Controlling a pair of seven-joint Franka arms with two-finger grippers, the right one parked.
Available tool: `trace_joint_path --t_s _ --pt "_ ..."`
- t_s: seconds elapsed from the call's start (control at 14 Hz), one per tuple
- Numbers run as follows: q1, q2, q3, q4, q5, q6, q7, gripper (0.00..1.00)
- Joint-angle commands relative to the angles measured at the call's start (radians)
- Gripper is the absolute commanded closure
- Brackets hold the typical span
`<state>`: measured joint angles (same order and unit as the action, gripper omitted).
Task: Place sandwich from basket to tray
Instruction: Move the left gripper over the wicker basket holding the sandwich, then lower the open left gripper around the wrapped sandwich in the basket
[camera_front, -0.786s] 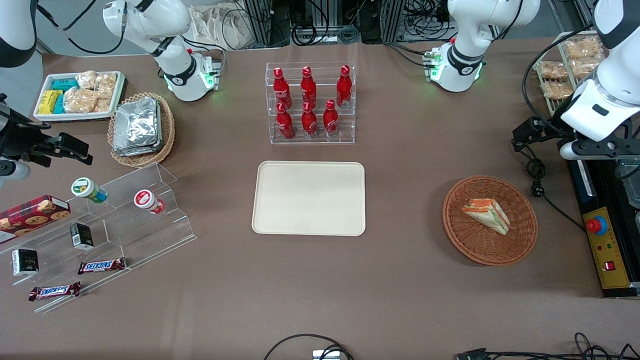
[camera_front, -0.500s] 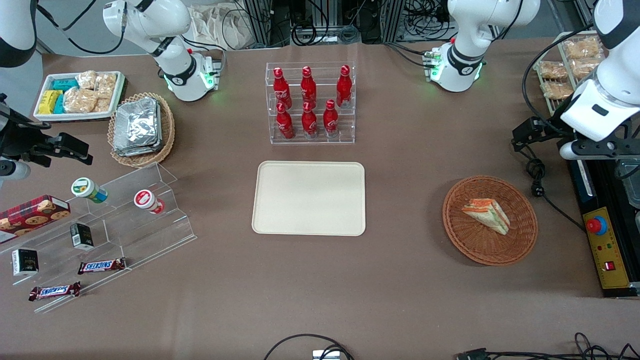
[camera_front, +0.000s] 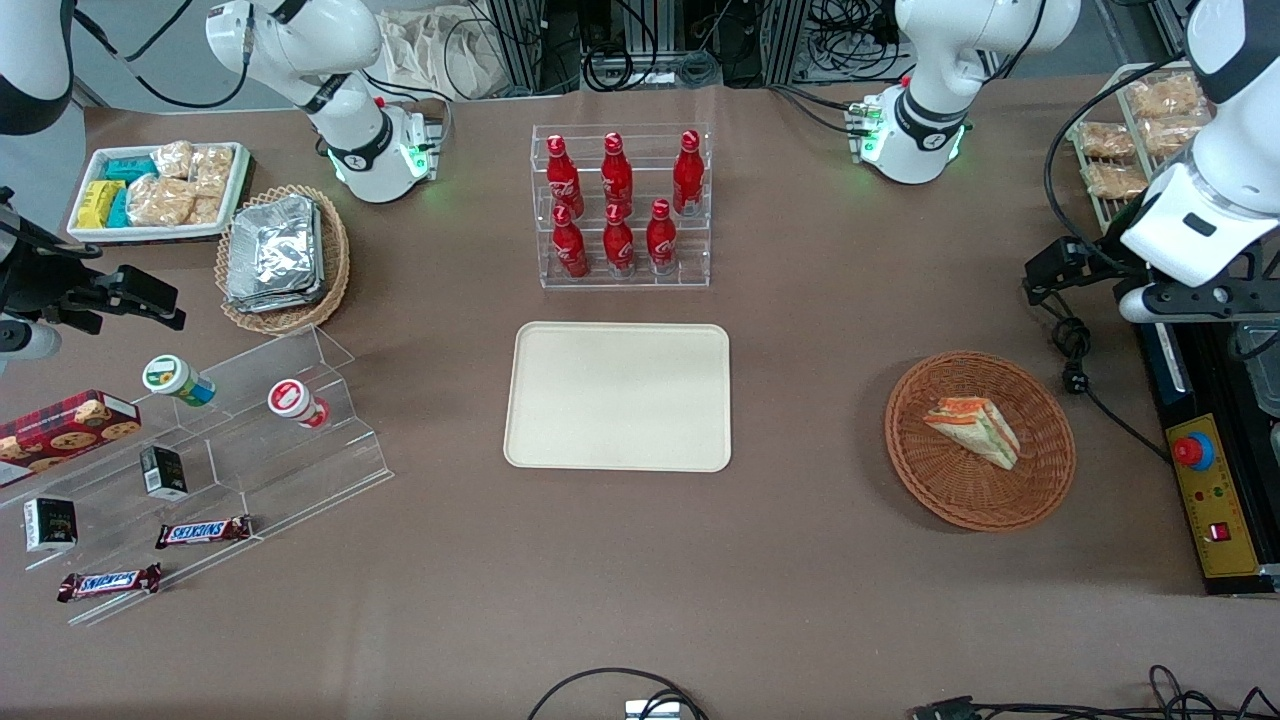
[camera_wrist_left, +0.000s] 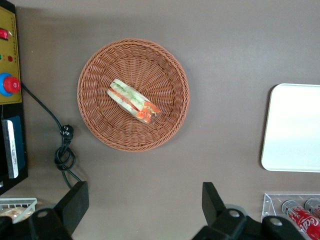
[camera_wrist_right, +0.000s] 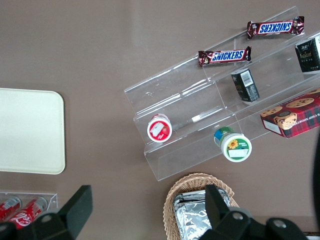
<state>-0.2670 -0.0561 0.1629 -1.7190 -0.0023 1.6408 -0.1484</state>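
Judging the sandwich (camera_wrist_left: 133, 101), I expect it light, soft and easy to crush, so I would take its long bread sides gently. It lies in the basket (camera_wrist_left: 100, 65), at right of the front frame. The gripper (camera_wrist_left: 145, 210) hovers above the bench, fingers (camera_wrist_left: 75, 202) wide open, holding nothing.

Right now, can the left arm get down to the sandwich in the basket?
Probably yes. The claw is open, hanging high above the table beside the basket, and nothing covers the sandwich, which lies alone in it. The cable lies outside the rim.
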Motion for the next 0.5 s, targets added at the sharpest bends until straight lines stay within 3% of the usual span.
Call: trace_joint_path --t_s 0.0,0.43 --pt "0.014 0.019 -0.010 -0.001 0.005 0.008 -0.220 0.00" --pt "0.014 0.119 -0.010 -0.033 0.001 0.117 -0.607 0.00"
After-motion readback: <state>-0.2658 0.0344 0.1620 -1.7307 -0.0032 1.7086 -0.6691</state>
